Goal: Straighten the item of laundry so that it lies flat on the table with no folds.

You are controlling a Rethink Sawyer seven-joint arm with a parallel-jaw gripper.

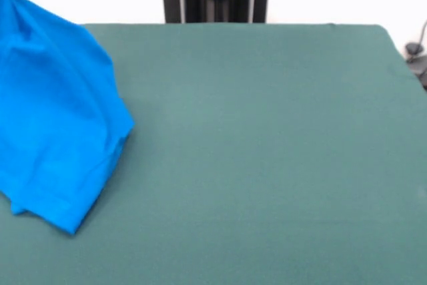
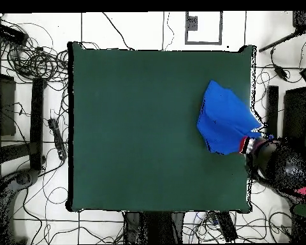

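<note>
Dark green felt covers a large rectangular table (image 1: 267, 151), and cables lie tangled on the pale floor (image 2: 28, 64) around it. On this table, a small bright blue T-shirt (image 1: 53, 111) hangs lifted in a cone shape, its top bunched to a point and its lower edge draping down onto the cloth; only plain blue fabric shows, with no print visible. In the front view the shirt sits at the table's left edge, rising to the upper left corner of the picture. In the overhead view the shirt (image 2: 224, 118) lies close to the table's right edge, with most of the green surface bare beside it. The gripper (image 2: 252, 144) sits at the shirt's corner nearest that edge, just where the fabric comes to its point, and appears to be pinched on the cloth, holding it up. The dark bulk of the arm (image 2: 280, 167) extends off beyond the table edge. Judging from this, the step in hand is carrying the lifted shirt out over the table's edge; it would go best by drawing the held corner slowly outward past that edge, keeping it raised so the trailing fabric unrolls without folding under.
</note>
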